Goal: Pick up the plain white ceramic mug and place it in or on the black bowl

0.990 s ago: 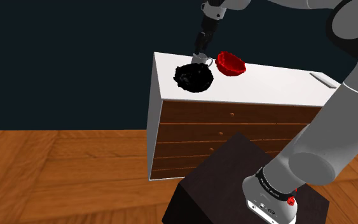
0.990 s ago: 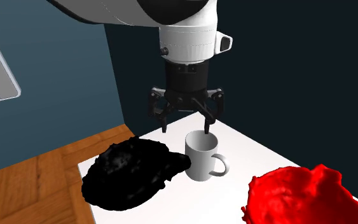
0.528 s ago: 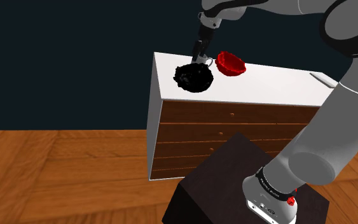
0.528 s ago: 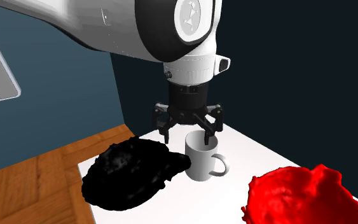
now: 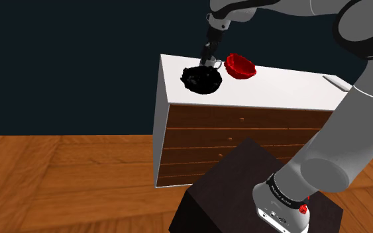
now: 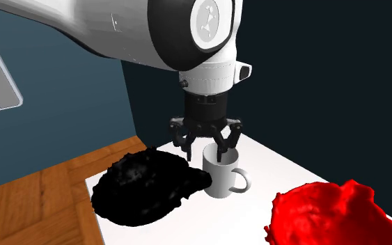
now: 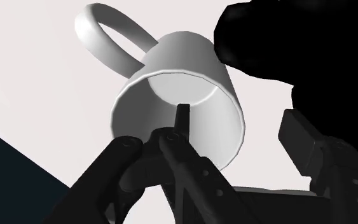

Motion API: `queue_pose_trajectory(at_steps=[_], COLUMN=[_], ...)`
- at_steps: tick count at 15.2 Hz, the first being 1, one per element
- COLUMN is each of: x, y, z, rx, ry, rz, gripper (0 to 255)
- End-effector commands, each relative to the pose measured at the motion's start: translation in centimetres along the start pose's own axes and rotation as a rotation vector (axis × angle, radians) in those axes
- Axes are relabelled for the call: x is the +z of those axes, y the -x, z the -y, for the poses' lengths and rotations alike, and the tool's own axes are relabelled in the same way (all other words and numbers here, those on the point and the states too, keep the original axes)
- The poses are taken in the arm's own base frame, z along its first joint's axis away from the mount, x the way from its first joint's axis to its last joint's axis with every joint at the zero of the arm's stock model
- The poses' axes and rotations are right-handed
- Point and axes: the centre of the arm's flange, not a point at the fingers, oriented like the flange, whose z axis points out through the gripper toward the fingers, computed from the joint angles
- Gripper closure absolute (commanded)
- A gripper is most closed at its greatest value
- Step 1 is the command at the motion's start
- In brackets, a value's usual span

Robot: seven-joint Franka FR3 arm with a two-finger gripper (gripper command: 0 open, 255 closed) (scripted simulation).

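Note:
The white mug [image 6: 218,177] stands upright on the white dresser top [image 6: 257,209], its handle pointing toward the red bowl. It touches the edge of the lumpy black bowl [image 6: 149,188] beside it. My black gripper [image 6: 216,152] hangs straight down over the mug's rim and is still open around its wall. In the wrist view one fingertip [image 7: 182,118] is inside the mug [image 7: 190,70] and the other is outside its wall, with the black bowl [image 7: 298,44] close by. In the shoulder view the gripper [image 5: 211,56] sits at the mug [image 5: 216,63], just behind the black bowl [image 5: 201,79].
A red bowl [image 5: 240,65] sits on the dresser top [image 5: 284,86] at the mug's other side, large in the second exterior view [image 6: 326,216]. A small flat white object [image 5: 337,83] lies at the dresser's far right. The dark stand [image 5: 244,185] sits on the wooden floor.
The gripper has come down onto the mug's rim and its fingers are still apart, either side of the wall. The mug and both bowls have not moved.

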Motion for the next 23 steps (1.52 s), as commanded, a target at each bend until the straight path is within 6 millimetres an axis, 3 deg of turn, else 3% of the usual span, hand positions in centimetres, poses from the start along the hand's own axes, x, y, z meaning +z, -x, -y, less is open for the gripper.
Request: queue_pose_trajectory(at_steps=[1, 9, 23], x=[0.1, 0.1, -7.2], y=[0.0, 0.0, -0.4], z=[0.0, 0.0, 0.0], rx=[0.000, 0.000, 0.000], ry=[-0.001, -0.001, -0.001], rz=[0.003, 0.003, 0.003], gripper=[255, 255, 255])
